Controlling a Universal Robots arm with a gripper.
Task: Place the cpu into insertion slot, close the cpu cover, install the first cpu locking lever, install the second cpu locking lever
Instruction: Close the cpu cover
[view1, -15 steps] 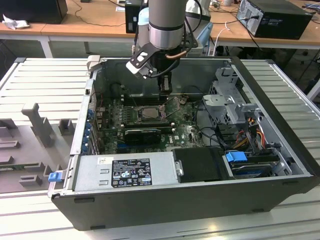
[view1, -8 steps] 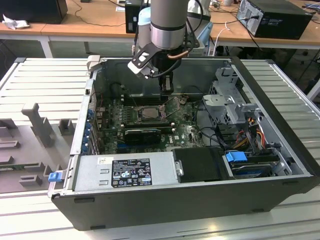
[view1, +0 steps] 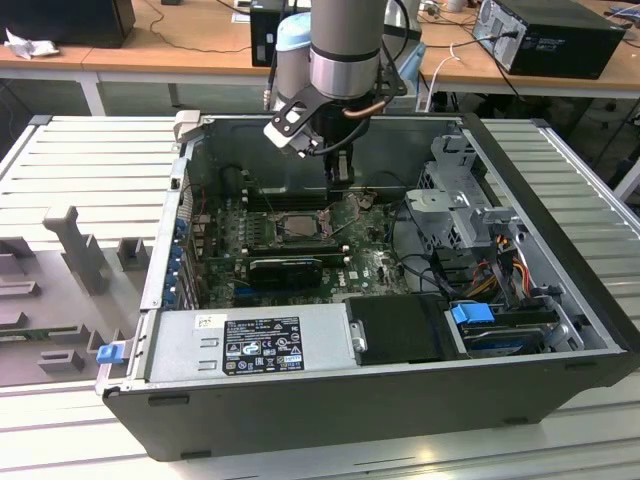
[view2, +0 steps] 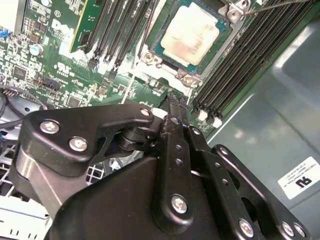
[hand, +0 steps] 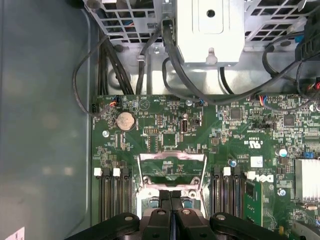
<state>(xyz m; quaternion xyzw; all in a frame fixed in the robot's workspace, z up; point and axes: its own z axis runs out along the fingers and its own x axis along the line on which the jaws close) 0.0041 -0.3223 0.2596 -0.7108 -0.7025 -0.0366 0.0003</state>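
While the chip (view2: 192, 32) lay in its socket (view2: 150, 58) with the cover (hand: 172, 157) raised, the claw (hand: 170, 196) hung beside it, fingers pressed together; a white printed sticker (view2: 301, 178) marked the case (view2: 260, 125).

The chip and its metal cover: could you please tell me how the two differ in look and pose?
The chip is a solid square with a pale face; the cover is a thin silver frame with an open window. The chip lies flat in the socket, while the cover is swung open, tilted off it. Both are square, metallic and about socket-sized.
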